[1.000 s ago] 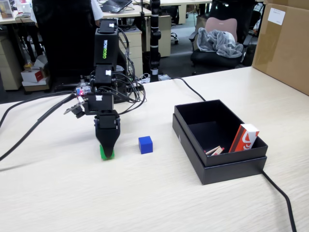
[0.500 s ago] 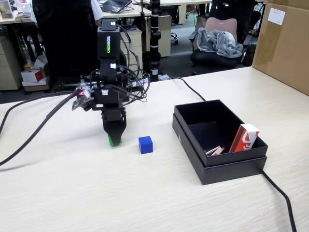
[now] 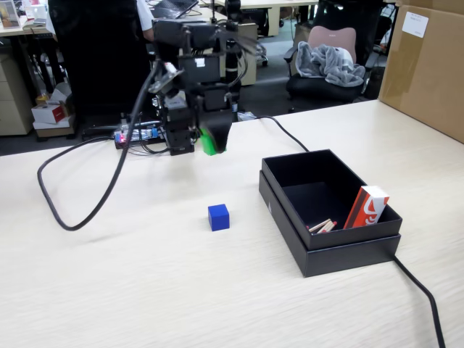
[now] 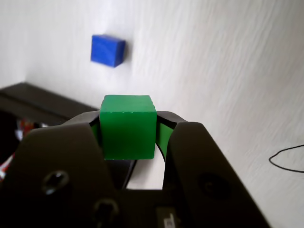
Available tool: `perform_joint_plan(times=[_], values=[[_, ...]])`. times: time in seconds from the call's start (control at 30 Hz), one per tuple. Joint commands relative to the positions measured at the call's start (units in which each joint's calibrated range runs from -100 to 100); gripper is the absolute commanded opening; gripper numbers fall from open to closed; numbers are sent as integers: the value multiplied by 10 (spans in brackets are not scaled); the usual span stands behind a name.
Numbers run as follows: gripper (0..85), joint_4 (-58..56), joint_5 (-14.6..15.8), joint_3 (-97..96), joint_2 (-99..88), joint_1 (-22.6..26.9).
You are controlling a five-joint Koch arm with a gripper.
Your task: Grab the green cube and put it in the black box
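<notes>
The green cube (image 4: 128, 127) sits clamped between the two black jaws of my gripper (image 4: 128, 124), which is shut on it. In the fixed view the gripper (image 3: 211, 143) hangs above the table at the back, with a sliver of the green cube (image 3: 209, 141) showing at its tip. The black box (image 3: 338, 243) rests on the table to the right in the fixed view, well apart from the gripper. Its dark edge (image 4: 42, 102) shows at the left of the wrist view.
A blue cube (image 3: 218, 217) lies on the table left of the box in the fixed view, also the blue cube (image 4: 108, 50) in the wrist view. A red-and-white packet (image 3: 366, 206) and small sticks (image 3: 321, 226) lie inside the box. A black cable (image 3: 87, 196) loops at left; a brown carton (image 3: 428, 65) stands at far right.
</notes>
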Motion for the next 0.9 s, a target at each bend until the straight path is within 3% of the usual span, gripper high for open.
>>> perform_joint_plan(times=[0.0, 0.07, 0.23, 0.37, 0.43, 0.67, 0.7, 0.87], values=[[8, -2, 14, 75, -39, 39], [8, 13, 31, 186, 35, 95], [8, 50, 34, 254, 147, 114], [9, 73, 45, 380, 431, 120], [9, 76, 46, 388, 489, 120], [13, 76, 46, 380, 551, 122], [113, 76, 46, 365, 556, 123], [138, 76, 48, 322, 559, 126]])
